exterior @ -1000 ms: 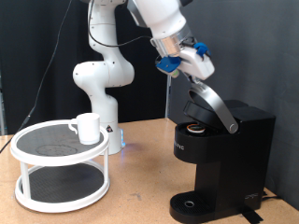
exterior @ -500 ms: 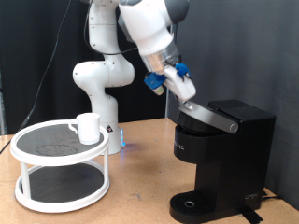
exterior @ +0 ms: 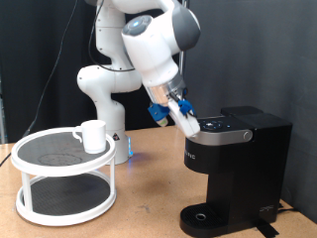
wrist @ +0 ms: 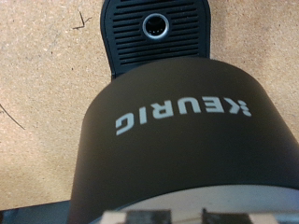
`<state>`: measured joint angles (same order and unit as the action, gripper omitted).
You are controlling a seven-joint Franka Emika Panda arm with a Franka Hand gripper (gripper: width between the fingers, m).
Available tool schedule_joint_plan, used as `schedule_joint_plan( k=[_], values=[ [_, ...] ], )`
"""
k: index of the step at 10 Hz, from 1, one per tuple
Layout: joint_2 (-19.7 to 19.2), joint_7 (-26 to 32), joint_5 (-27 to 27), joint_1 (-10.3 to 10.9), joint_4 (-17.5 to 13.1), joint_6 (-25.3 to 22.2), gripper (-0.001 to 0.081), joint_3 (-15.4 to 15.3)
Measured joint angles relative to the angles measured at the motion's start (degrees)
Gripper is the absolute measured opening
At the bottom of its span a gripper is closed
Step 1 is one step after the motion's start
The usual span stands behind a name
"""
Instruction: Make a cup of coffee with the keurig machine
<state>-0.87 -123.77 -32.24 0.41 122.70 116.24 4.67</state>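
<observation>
One coffee machine (exterior: 236, 169) stands at the exterior view's right, lid down, and my gripper (exterior: 186, 116) is at its front top edge; whether my jaws are apart I cannot tell. One white cup (exterior: 92, 135) sits on the white two-tier stand (exterior: 64, 179) at the left, bare table between. The machine front reads KEURIG

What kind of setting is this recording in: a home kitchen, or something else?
Most likely a robotics lab bench, not a kitchen: a black curtain backdrop, a bare wooden table, and only staged props, namely the keurig machine and a white two-tier stand holding the cup.
</observation>
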Motion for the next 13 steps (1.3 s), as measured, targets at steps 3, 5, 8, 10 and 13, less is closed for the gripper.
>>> schedule_joint_plan(
  k=[3,5,8,10,13],
  values=[
    [-0.52,3.06,-1.46,-0.48,-0.3,-0.05,0.0,0.05],
    [-0.38,7.71,-3.5,-0.78,-0.21,-0.98,0.0,0.11],
    [2.51,13.45,-6.19,-1.21,1.08,-2.98,0.0,0.41],
    [5.86,14.67,-7.86,-1.39,2.32,-3.75,0.0,1.02],
    [8.36,16.64,-10.82,-1.51,2.67,-6.36,0.0,2.21]
  ],
)
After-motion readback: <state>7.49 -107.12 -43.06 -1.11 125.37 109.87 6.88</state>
